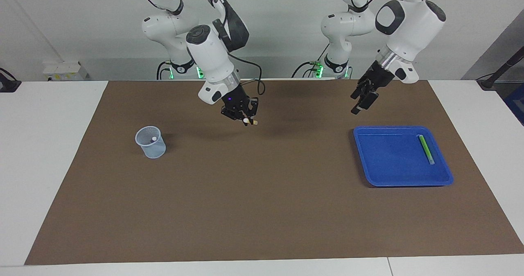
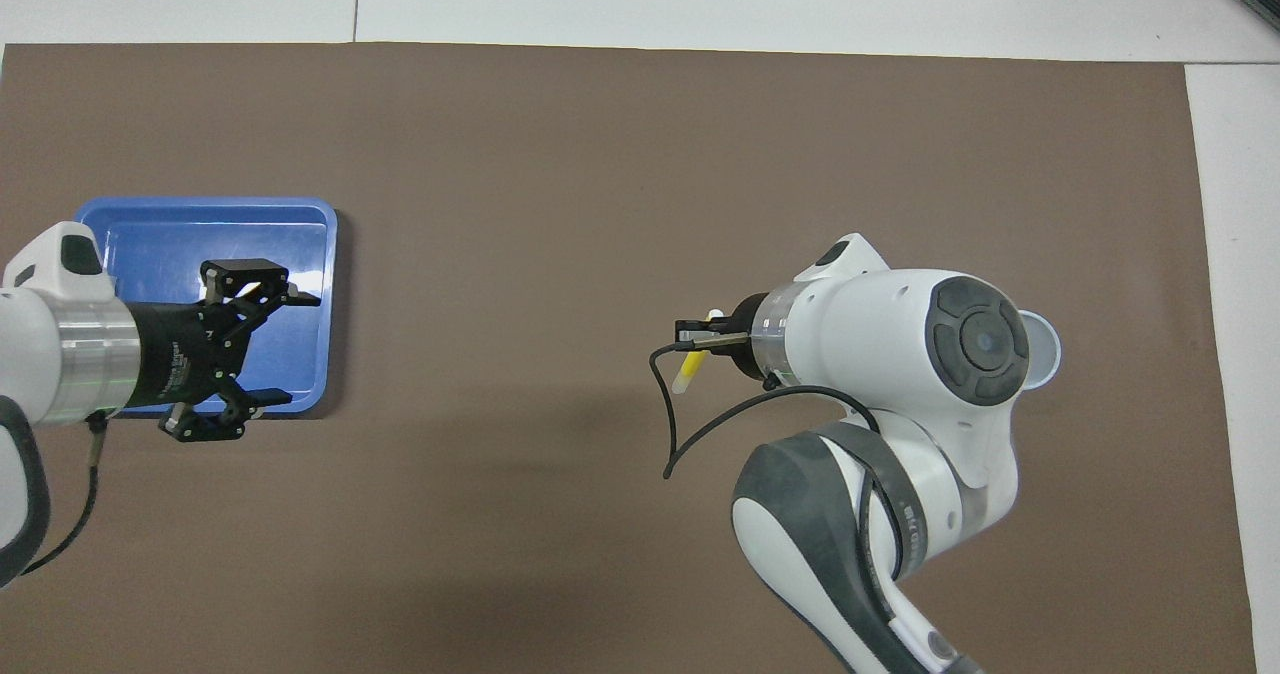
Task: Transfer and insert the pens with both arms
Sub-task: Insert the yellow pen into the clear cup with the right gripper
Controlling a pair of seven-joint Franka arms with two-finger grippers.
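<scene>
Yellow pen (image 1: 250, 122) (image 2: 691, 367): slim yellow marker-like stick with a pale whitish end cap, pinched in the right gripper, up in the air over bare brown mat, tilted, pale end lowest; roughly between cup and tray, closer to the cup.
Right gripper (image 1: 245, 118) (image 2: 700, 333): black two-finger tool on a silver wrist, fingers pressed together on the yellow pen; over the mat's middle stretch, toward the right arm's end. Black cable looping off the wrist.
Green pen (image 1: 425, 149): slim green stick, lying flat in the tray along the tray wall at the left arm's end of the table; hidden by the arm in the overhead view.
Purple pen (image 1: 153, 138): only the pale cap visible in the facing view, standing inside the cup; covered by the right arm from above.
Left gripper (image 1: 362, 100) (image 2: 272, 346): black two-finger tool, fingers spread wide, holding nothing; raised over the tray edge nearest the robots, well apart from the yellow pen.
Cup (image 1: 150, 142) (image 2: 1043, 349): pale translucent blue plastic cup, upright on the mat toward the right arm's end.
Tray (image 1: 401, 178) (image 2: 295, 216): shallow blue plastic rectangular tray on the mat toward the left arm's end.
Mat (image 1: 254, 202) (image 2: 620, 174): large brown sheet over a white table (image 1: 49, 145).
</scene>
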